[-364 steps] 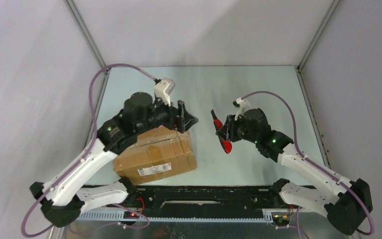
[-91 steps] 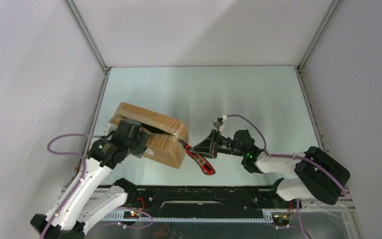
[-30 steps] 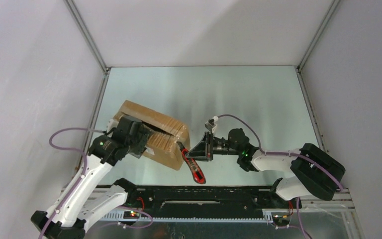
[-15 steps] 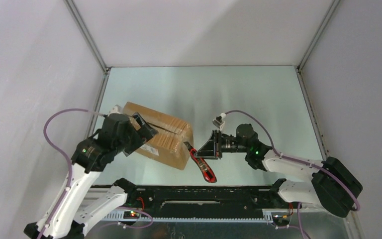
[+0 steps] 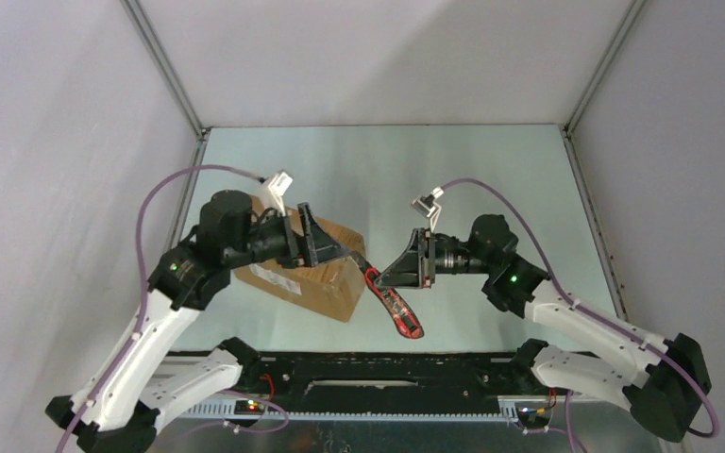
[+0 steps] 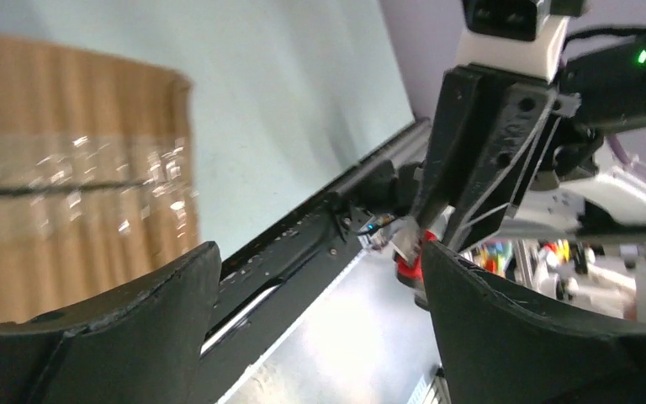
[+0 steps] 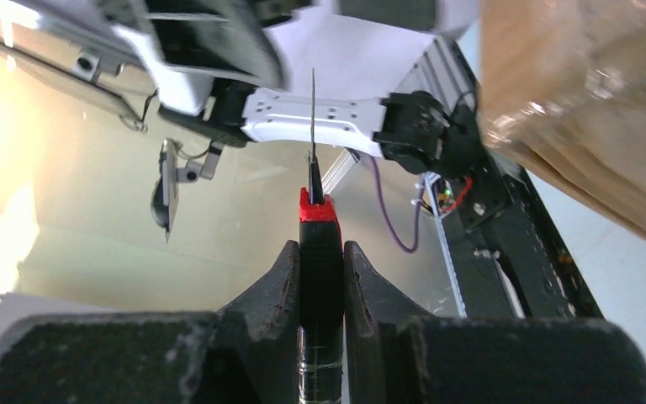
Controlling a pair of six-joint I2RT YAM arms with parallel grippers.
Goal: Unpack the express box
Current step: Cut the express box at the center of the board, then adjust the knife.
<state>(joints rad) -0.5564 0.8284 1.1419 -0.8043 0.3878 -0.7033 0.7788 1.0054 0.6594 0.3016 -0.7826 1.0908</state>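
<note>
Pale table [image 5: 491, 179], left edge: express box [image 5: 326, 283], contents hidden; left gripper [image 6: 320, 248] spread wide; right gripper [image 7: 320, 252] clamping red knife [image 5: 395, 307].

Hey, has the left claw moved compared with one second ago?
Yes. The left claw has shifted right, away from the table's left edge rail toward the middle, and now hangs open over the express box.

This is a robotics lab test cell. Plain white panel walls [image 5: 47, 142] in aluminium framing [image 5: 162, 64] box in a pale green table [image 5: 491, 179]. Two white-and-black robot arms [image 5: 154, 326] are bolted to a black rail [image 5: 387, 364], and purple cables [image 5: 206, 169] loop off them.
</note>
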